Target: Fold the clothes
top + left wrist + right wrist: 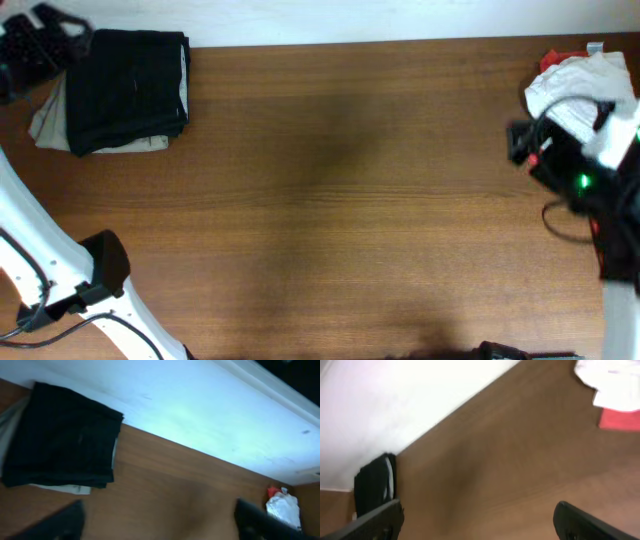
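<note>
The middle of the surface is bare wood from 9 o'clock across to 3 o'clock, wide room for an arm to sweep through. At 10 o'clock a folded black garment lies on a beige piece, close against the far edge and the white wall. The left gripper faces this stack, its fingers spread wide with only bare wood between them. At 2 o'clock a white and red heap fills the corner, partly covered by the right arm and its cable. The left arm blocks 8 o'clock. The near edge around 6 o'clock lies open.
</note>
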Action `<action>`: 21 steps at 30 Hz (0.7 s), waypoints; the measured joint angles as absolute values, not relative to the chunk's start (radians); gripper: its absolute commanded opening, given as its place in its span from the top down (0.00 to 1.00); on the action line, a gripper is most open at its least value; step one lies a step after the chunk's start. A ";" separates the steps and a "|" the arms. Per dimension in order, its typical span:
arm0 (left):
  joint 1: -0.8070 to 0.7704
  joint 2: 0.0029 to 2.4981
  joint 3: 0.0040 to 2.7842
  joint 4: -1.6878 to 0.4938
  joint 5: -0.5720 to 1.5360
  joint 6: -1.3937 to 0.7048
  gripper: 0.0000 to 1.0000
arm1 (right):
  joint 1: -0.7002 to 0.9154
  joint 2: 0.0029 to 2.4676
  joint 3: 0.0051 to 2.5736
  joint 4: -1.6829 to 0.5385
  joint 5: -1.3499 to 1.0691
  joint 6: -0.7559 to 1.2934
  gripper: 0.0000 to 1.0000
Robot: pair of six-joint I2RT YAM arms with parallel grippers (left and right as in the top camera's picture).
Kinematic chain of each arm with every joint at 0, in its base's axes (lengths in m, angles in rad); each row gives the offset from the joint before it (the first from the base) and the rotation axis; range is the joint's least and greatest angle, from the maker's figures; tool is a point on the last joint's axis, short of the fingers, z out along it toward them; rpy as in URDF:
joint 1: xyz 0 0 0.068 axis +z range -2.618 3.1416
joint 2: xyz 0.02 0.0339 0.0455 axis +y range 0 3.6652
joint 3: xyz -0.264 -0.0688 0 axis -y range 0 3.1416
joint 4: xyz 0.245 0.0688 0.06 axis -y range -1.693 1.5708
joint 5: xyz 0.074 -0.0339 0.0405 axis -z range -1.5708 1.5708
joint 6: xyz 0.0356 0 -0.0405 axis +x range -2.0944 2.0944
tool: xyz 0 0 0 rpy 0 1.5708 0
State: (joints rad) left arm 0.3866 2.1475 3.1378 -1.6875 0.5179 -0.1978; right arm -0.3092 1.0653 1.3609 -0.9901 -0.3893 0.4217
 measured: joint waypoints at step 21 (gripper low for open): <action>0.380 2.151 3.121 -1.687 0.520 -0.198 0.01 | -0.309 1.127 1.358 -1.200 -0.285 0.367 0.01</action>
State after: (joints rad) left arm 0.3798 2.1506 3.1210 -1.6875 0.5201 -0.1978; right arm -0.3092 1.1271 1.3582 -1.2003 -0.2848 0.3668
